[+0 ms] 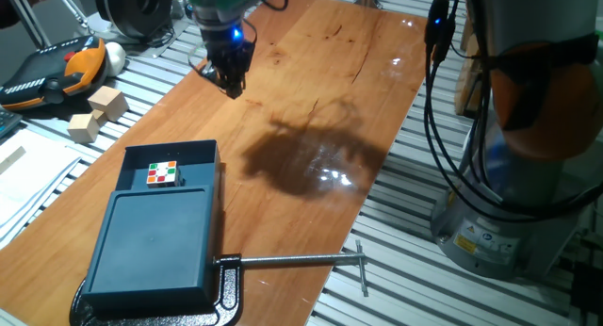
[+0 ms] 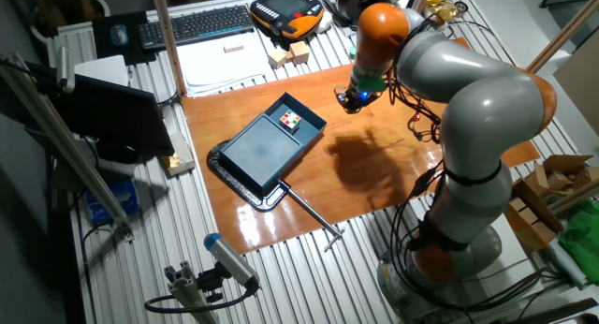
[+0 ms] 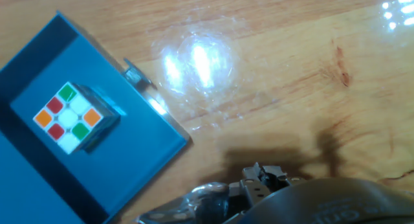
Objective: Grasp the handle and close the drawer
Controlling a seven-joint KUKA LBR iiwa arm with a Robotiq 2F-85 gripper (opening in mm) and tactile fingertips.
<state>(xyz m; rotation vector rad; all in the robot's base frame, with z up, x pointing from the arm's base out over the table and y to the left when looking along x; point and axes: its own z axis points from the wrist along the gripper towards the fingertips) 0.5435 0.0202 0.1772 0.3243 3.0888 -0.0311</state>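
The dark teal drawer stands pulled out of its flat-topped box and holds a Rubik's cube. In the hand view the drawer fills the lower left, and a small handle juts from its front wall. My gripper hangs above the wooden table, well beyond the drawer's front end and off to its right. Its fingers taper to one tip with nothing between them. From the other side, the gripper is right of the drawer. Only a bit of the gripper shows in the hand view.
A black clamp with a long silver rod pins the box at the table's near edge. Wooden blocks and a teach pendant lie left of the table. The arm's base stands to the right.
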